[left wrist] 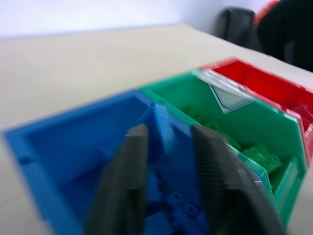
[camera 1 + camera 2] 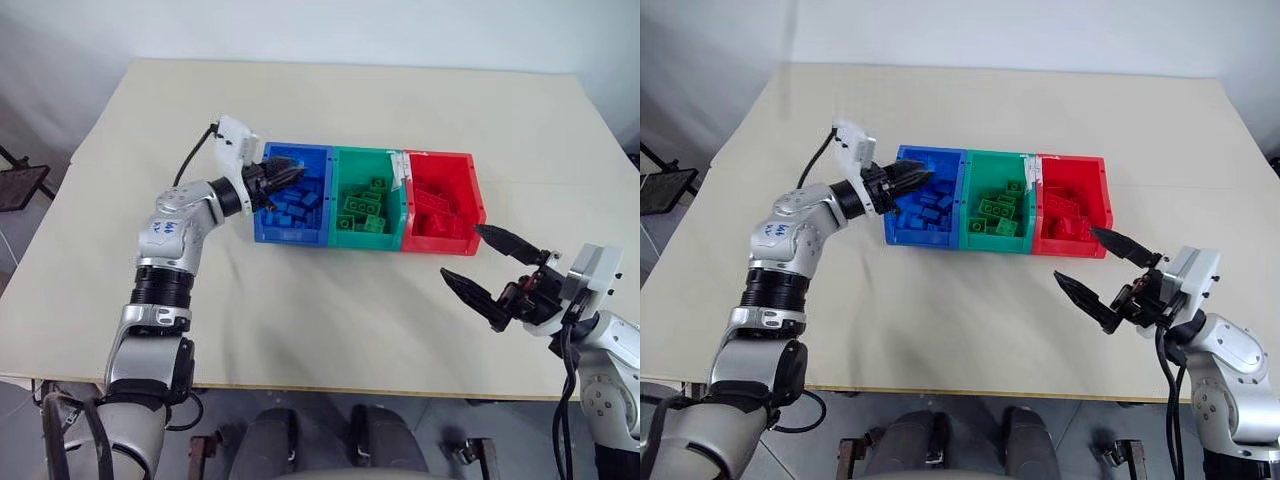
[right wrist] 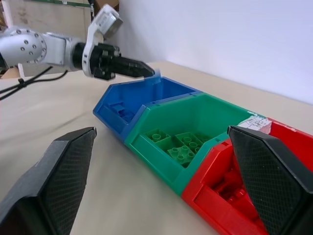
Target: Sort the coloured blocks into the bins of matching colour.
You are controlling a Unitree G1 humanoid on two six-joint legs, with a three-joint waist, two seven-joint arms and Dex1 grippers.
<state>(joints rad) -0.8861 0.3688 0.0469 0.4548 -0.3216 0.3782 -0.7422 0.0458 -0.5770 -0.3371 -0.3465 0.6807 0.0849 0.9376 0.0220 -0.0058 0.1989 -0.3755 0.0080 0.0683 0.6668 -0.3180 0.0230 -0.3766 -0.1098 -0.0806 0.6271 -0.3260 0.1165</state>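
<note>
While the three bins sit joined in a row near the middle of the beige tabletop point(image 2: 400, 340), each holds bricks of its own colour. Blue bricks point(image 2: 292, 210) lie in the blue bin point(image 2: 290, 235), green bricks point(image 2: 362, 210) in the green bin point(image 2: 366, 240), and red bricks point(image 2: 435, 215) in the red bin point(image 2: 470, 190). A scrap of white tape point(image 3: 255, 123) clings to the wall shared by the green and red bins.

Over the blue bin's outer edge hovers the left gripper point(image 2: 290, 176), pointing across the bin. Its fingers point(image 1: 124, 186) stand slightly parted, with blue showing in the gap; whether they pinch a brick cannot be told.

Nearer the robot, in front of the red bin, the right gripper point(image 2: 490, 262) hangs above the tabletop, its fingers spread wide and empty.
</note>
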